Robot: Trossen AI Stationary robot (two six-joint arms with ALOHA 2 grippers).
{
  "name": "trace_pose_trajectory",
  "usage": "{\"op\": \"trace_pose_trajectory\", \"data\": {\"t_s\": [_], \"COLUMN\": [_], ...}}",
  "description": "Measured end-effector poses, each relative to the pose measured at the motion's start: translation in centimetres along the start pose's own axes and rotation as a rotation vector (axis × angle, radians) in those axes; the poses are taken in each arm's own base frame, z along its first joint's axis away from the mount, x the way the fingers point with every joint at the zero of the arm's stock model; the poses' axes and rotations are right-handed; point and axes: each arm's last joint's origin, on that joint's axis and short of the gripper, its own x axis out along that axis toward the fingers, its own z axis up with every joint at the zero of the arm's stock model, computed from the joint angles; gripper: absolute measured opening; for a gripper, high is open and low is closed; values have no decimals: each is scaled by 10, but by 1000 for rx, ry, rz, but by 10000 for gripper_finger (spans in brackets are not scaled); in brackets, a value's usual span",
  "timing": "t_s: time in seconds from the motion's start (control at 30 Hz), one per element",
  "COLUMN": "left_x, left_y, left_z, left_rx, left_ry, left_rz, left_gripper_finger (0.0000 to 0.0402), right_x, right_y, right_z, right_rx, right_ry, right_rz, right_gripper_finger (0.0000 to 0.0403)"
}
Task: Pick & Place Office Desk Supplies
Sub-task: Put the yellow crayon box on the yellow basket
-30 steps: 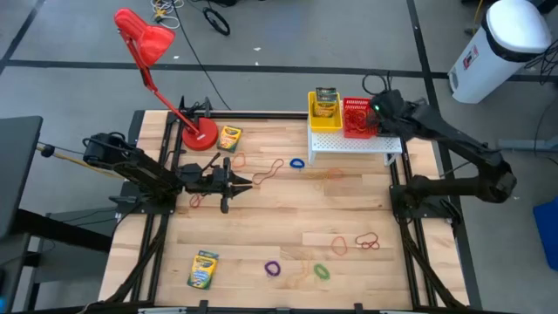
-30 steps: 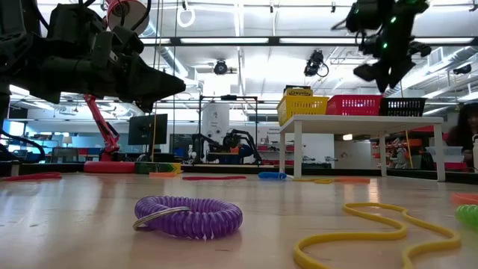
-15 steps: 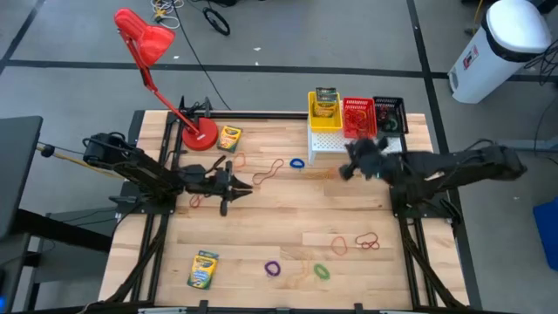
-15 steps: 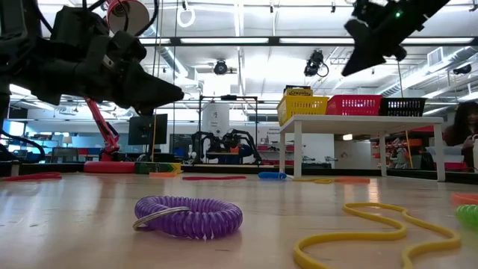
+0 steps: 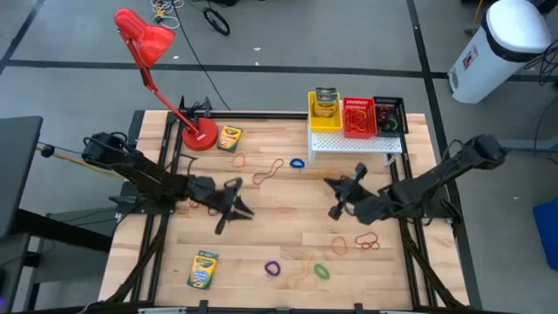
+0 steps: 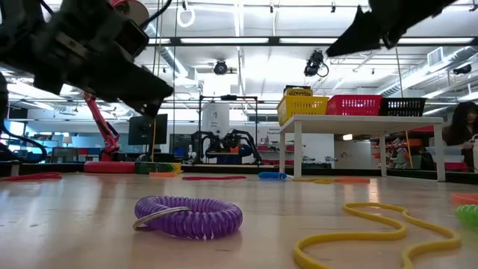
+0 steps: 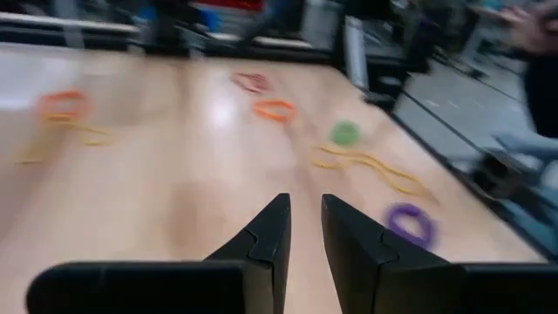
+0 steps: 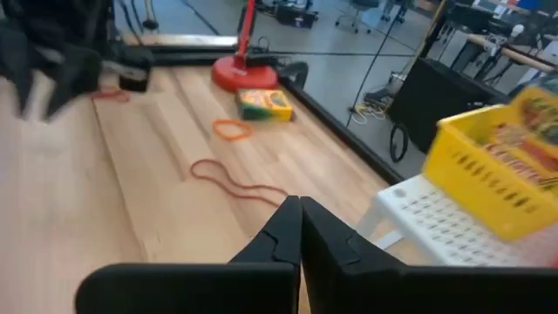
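Three mesh baskets, yellow (image 5: 324, 115), red (image 5: 358, 119) and black (image 5: 390, 114), stand on a small white shelf (image 5: 353, 145) at the far right. One crayon box (image 5: 326, 100) sits in the yellow basket. A second crayon box (image 5: 229, 138) and a third (image 5: 202, 269) lie flat on the table. Rubber bands lie scattered: blue (image 5: 297, 163), purple (image 5: 274, 269), green (image 5: 322, 271), red (image 5: 367, 240). My left gripper (image 5: 237, 212) hovers left of the table's middle, slightly open (image 7: 305, 209) and empty. My right gripper (image 5: 332, 198) hovers right of the middle, shut (image 8: 300, 202) on nothing.
A red desk lamp stands on its round base (image 5: 200, 136) at the far left, its head (image 5: 144, 39) beyond the table edge. More bands lie near the lamp, orange (image 5: 237, 160) and a long reddish one (image 5: 266, 172). Bare wood (image 5: 288, 214) lies between the two grippers.
My right gripper has swung from above the black basket down and toward the table's near left, to above the table's middle. My left gripper has shifted a little toward the near edge and turned toward the near right. No object has moved.
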Motion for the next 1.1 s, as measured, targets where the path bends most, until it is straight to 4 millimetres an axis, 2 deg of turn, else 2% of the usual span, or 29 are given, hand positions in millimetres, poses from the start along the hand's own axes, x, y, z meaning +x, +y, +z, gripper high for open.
{"op": "trace_pose_trajectory", "data": {"t_s": [0.13,0.27,0.4,0.53,0.63,0.77,0.93,1.1], "left_x": [10,19,24,23,20,10,-3,-12], "left_y": [-20,-40,-57,-70,-80,-93,-112,-123], "left_z": [-2,4,18,30,39,43,33,18], "left_rx": [-40,-99,-149,-218,-264,-319,-330,-279], "left_ry": [164,385,571,697,780,909,1037,1076], "left_rz": [-58,-78,-68,-41,-16,36,-11,-25], "left_gripper_finger": [73,73,74,76,92,137,191,197], "right_x": [11,17,19,19,19,19,19,19], "right_y": [14,20,21,21,21,21,21,21], "right_z": [-18,-32,-40,-39,-39,-39,-39,-39], "right_rx": [-6,-14,-9,-11,-5,-5,-6,-6], "right_ry": [0,6,-8,-15,-20,-19,-19,-19], "right_rz": [15,48,66,69,70,70,70,70], "right_gripper_finger": [8,11,9,8,9,8,8,7]}}
